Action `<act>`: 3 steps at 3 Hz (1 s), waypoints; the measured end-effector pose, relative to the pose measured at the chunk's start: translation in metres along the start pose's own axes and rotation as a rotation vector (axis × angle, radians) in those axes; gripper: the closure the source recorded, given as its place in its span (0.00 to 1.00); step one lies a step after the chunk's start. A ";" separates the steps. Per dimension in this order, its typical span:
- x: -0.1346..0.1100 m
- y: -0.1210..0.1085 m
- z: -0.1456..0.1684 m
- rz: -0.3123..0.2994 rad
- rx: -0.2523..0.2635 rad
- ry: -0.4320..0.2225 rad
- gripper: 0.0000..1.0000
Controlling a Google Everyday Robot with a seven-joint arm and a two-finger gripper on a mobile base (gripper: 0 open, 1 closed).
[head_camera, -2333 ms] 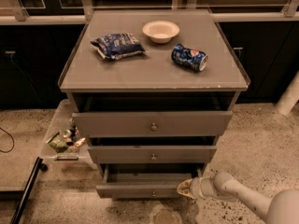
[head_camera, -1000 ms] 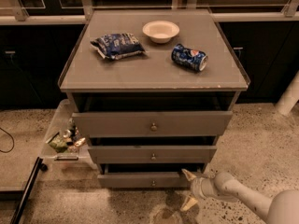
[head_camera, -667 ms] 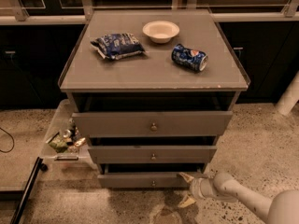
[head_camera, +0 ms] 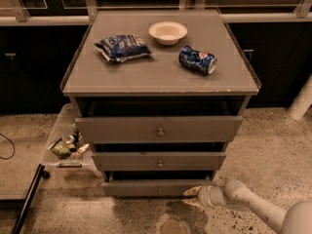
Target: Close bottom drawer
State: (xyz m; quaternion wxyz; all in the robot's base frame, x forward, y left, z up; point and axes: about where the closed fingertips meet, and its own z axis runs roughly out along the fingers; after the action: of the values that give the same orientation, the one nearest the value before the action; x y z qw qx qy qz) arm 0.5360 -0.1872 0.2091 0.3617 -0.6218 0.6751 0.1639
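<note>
In the camera view, the bottom drawer [head_camera: 146, 188] sat lowest of three in the cabinet [head_camera: 161, 77]. Its front was pushed much farther in than earlier, though a dark gap still showed above it. The gripper [head_camera: 191, 197] was low on the right, against the front's right end, fingers spread and holding nothing. The push had mostly worked; a little travel probably remained.

Gripper [head_camera: 193, 193] is sitting low at the bottom drawer's [head_camera: 141, 188] right front corner, arm running off right. Middle drawer [head_camera: 146, 161] and top drawer [head_camera: 122, 129] are jutting out overhead, blocking approach from above. Floor [head_camera: 122, 217] in front is lying open. Bin [head_camera: 52, 138] is crowding the left side; post [head_camera: 301, 101] is standing well right.
</note>
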 end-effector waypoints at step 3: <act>0.027 -0.034 0.036 -0.041 -0.004 0.059 0.81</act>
State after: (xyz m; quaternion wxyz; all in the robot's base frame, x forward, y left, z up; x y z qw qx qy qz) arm 0.5792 -0.1884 0.1735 0.3437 -0.6407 0.6723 0.1394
